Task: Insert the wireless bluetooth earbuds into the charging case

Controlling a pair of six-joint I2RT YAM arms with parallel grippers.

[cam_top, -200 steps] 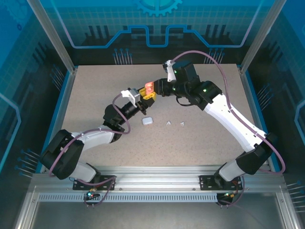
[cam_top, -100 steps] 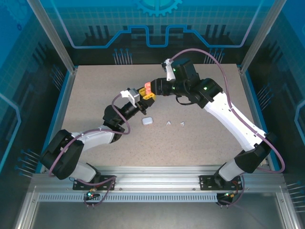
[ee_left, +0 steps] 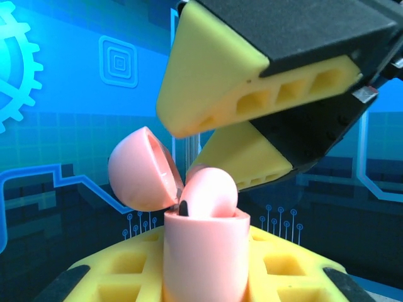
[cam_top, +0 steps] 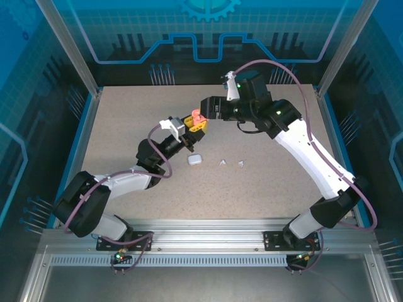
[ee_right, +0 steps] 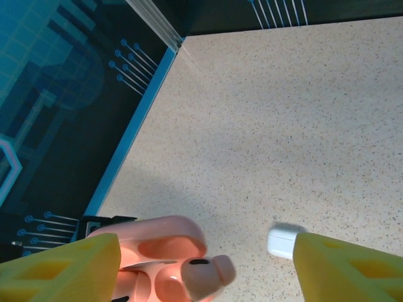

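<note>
My left gripper (cam_top: 193, 125) is shut on the pink charging case (cam_top: 197, 118) and holds it upright above the table. In the left wrist view the case (ee_left: 204, 251) has its lid (ee_left: 140, 168) swung open to the left, and a pink earbud (ee_left: 210, 190) stands up out of its mouth. My right gripper (cam_top: 206, 114) hovers just beyond the case, open, touching nothing. In the right wrist view its yellow fingers (ee_right: 60, 270) flank the pink case (ee_right: 154, 242) and earbud (ee_right: 204, 274). Two white earbuds (cam_top: 222, 162) (cam_top: 241, 163) lie on the table.
A closed white case (cam_top: 194, 160) lies on the speckled table (cam_top: 126, 126) below the left gripper, and the right wrist view shows this white case (ee_right: 283, 242) too. Blue walls and metal posts enclose the table on three sides.
The right gripper has opened, let go of the pink earbud and risen a little. The earbud stays in the case. The left arm has held still.
</note>
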